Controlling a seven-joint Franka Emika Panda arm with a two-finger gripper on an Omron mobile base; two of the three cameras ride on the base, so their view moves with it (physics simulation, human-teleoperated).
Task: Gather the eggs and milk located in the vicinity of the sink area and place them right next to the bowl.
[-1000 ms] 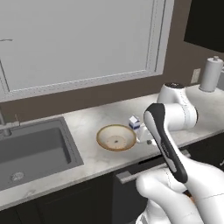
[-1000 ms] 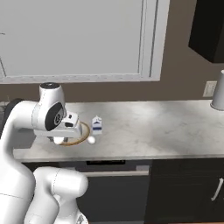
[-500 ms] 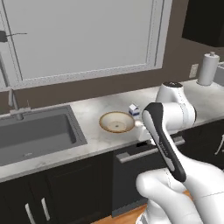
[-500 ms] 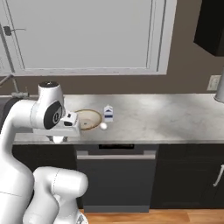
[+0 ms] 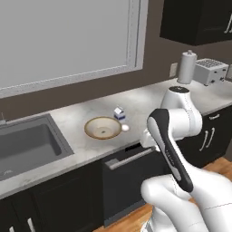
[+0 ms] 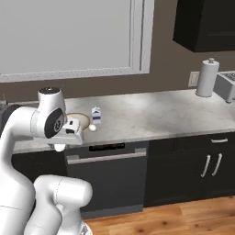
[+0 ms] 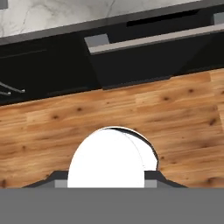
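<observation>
- Claw [image 6: 62,143]: hangs at the counter's front edge and points down. It is off the worktop, in front of the dishwasher [image 6: 108,179].
- Claw state: holds a second white egg. Both base views hide the jaws behind the white hand body and arm. The hand view doesn't show clearly how far apart they stand but the egg sits between them.
- Hand view: looks down at the wood floor [image 7: 109,109]. The dishwasher front and its grey handle bar run across the top, with a strip of marble counter [image 7: 52,15] above that.
- Bowl [image 5: 103,128]: upright on the counter, about mid-depth and to the right of the sink [image 5: 27,146], with a stretch of bare counter between them.
- Milk [image 5: 119,113]: upright, just beside the bowl's far-right rim. I can't tell if it touches the rim.
- Egg [image 5: 125,128]: on the counter, right against the bowl's right rim and in front of the milk. It shows the same in the right base view: egg [image 6: 92,128] just below milk [image 6: 96,115], with the bowl [image 6: 81,120] partly hidden behind the hand.
- Nothing lies in the part of the sink basin that shows.
- The claw touches none of the bowl, milk or egg on the counter.
- Far right of the counter: paper roll [image 5: 188,66] upright against the wall, with the toaster [image 5: 210,71] just beside it.
- Window [image 5: 68,41] above the sink and bowl, dark wall cabinet [image 5: 199,20] at upper right.
</observation>
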